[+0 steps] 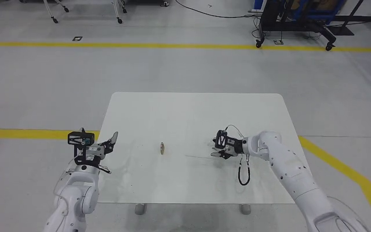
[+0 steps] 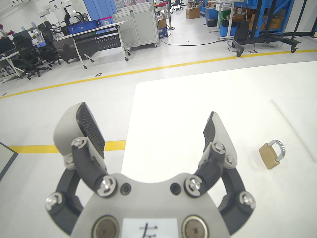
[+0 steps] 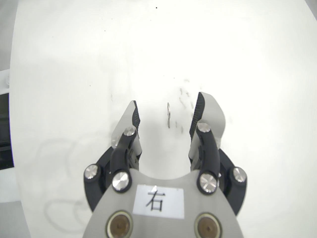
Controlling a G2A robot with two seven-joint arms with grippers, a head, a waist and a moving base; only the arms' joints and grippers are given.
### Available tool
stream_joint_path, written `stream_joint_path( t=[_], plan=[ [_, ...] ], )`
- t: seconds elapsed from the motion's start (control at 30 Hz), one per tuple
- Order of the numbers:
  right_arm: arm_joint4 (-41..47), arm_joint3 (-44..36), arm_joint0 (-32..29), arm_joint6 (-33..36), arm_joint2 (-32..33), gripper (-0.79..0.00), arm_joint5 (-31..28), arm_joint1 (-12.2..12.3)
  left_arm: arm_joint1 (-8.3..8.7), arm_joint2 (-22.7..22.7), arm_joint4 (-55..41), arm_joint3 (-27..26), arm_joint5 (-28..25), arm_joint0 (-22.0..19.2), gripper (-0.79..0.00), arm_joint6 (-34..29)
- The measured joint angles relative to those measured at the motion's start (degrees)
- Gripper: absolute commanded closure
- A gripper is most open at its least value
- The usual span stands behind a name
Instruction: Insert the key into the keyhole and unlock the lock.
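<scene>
Status: right end effector (image 3: 168, 101) partly open, low over the surface (image 1: 191, 110), right of centre. Key (image 3: 168, 116) lies between its fingers, touching neither. Left end effector (image 2: 147, 110) spread wide, holding nothing, at the left edge about midway between the front and back corners. Padlock (image 1: 162, 148) sits mid-surface, between both arms.

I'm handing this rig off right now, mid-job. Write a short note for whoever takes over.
Left gripper: open, empty, at the table edge, off to one side of the padlock.
Right gripper: open, low over the table, fingers either side of the key, not gripping it.
Padlock: lies mid-table between the two arms; shackle looks shut.
Done: nothing yet; key not picked up.
Left: grasp key, steady padlock, insert key, turn.
</scene>
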Motion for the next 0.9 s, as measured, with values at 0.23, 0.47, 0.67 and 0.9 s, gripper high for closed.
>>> stream_joint_path(
  t=[0.23,0.47,0.67,0.9],
  plan=[
    [0.74,1.65,1.94,0.37,-2.7,-0.271,0.0,0.13,0.0,0.0,0.0,0.0,0.0,0.0,-0.785,0.0],
    [0.83,1.65,2.61,0.82,-3.94,0.0,0.0,0.44,0.0,0.0,0.0,0.0,0.0,0.0,-0.785,0.0],
    [-0.01,-0.02,2.97,1.82,-4.71,0.0,0.0,1.08,0.0,0.0,0.0,0.0,0.0,0.0,-0.785,0.0],
    [-1.23,-4.19,2.01,-1.74,-4.75,0.0,0.0,2.84,0.0,0.0,0.0,0.0,0.0,0.0,-0.785,0.0]
  ],
)
